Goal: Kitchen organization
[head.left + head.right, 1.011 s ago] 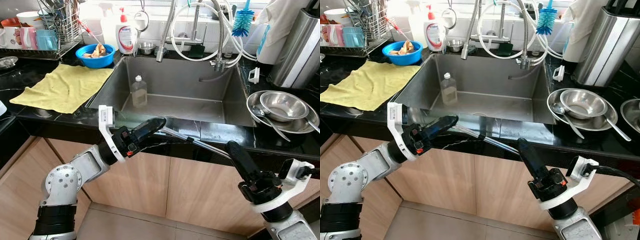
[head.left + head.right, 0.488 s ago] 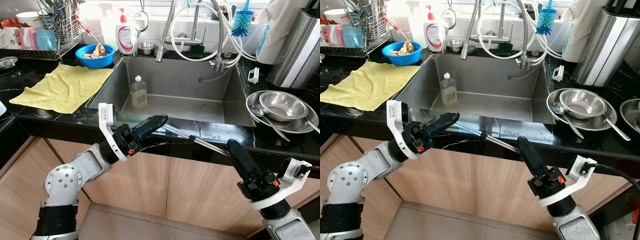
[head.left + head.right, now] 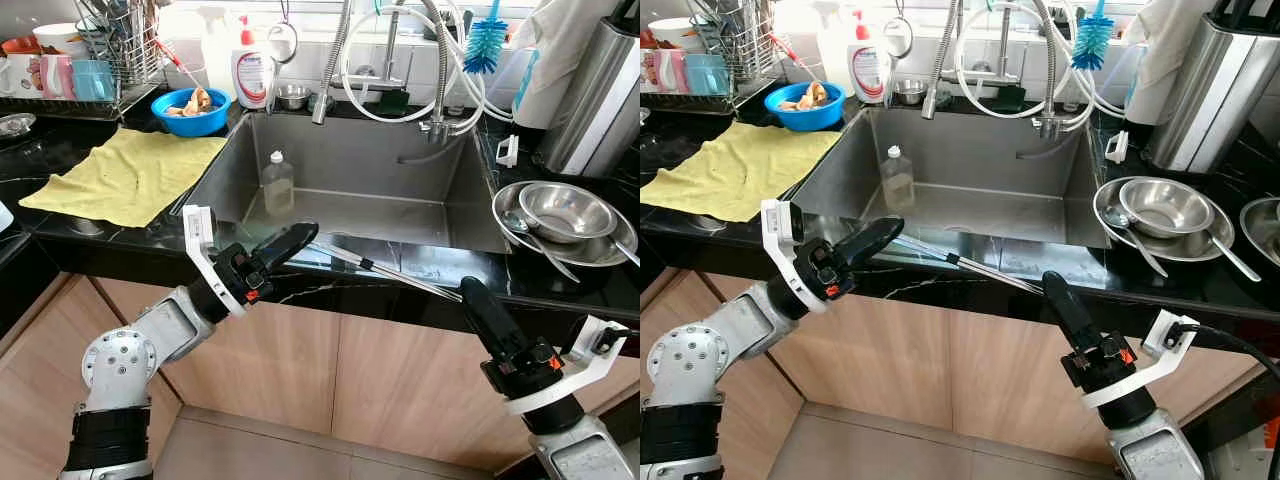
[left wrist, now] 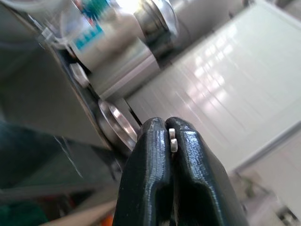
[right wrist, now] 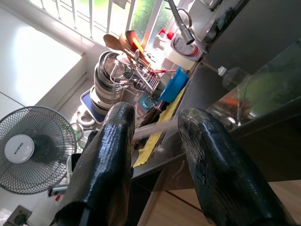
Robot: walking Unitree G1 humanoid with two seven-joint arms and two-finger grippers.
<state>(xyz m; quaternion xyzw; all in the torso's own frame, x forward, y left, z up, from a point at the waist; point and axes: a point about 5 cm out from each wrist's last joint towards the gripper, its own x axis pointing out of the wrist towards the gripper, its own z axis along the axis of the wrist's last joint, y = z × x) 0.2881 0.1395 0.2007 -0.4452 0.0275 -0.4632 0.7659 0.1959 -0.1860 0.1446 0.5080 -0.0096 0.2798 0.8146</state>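
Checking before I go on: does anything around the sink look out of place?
Yes. A plastic bottle stands upright inside the sink, an odd spot for it. The left hand is shut on thin metal rods over the counter edge, and their far end sits between the open fingers of the right hand.

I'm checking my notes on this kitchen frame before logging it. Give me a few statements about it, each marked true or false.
1. The left tool is shut on a pair of metal rods. True.
2. The right tool is clamped tight on the rods. False: its fingers stand apart, the rods passing between them.
3. A bottle stands inside the sink. True.
4. The yellow cloth lies to the right of the sink. False: it lies on the counter to the left.
5. The blue bowl sits in the sink. False: it sits on the counter behind the cloth.
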